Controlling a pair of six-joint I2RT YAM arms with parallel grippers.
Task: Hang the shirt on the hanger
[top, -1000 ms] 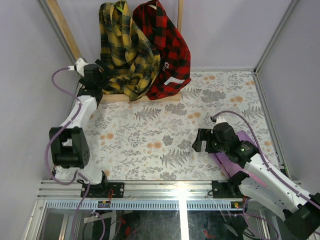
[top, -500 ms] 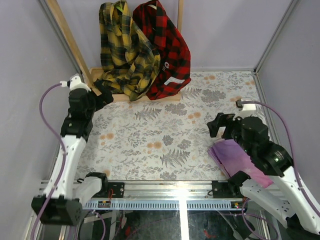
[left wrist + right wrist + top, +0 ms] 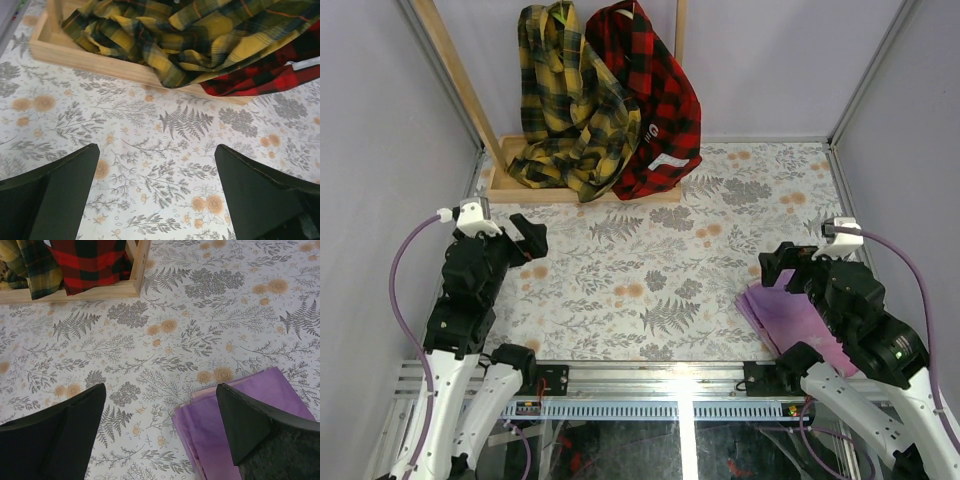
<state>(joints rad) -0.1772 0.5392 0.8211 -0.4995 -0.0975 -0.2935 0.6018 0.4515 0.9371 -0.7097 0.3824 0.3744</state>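
The shirt [image 3: 570, 110] hangs bunched down the wooden rack, and its lower folds are heaped in the left half of the rack base [image 3: 580, 192]. Some of them spill over the base's front rail. Its long axis runs from that heap up and away along the rack's left post, with the red shirt [image 3: 655, 100] touching it on the right half of the base. I cannot make out the hanger among the folds in any view.

My left tool [image 3: 525, 240] is the nearer one. It sits on the near side of the rack base, off the base's left end, with a strip of patterned bench [image 3: 650, 260] between it and the front rail. Its wrist camera shows the shirt straight ahead and slightly right. The jaws are spread wide and hold nothing.

My right tool [image 3: 775, 265] is well apart from the rack base, out beyond its right end and nearer to me, beside the purple cloth [image 3: 790, 315]. It is also spread and empty.

A second ago my left tool was right at the left corner of the rack base, against the shirt's lower folds. It has since drawn back toward me. My right tool has also pulled farther from the base. The shirt's drape looks unchanged.
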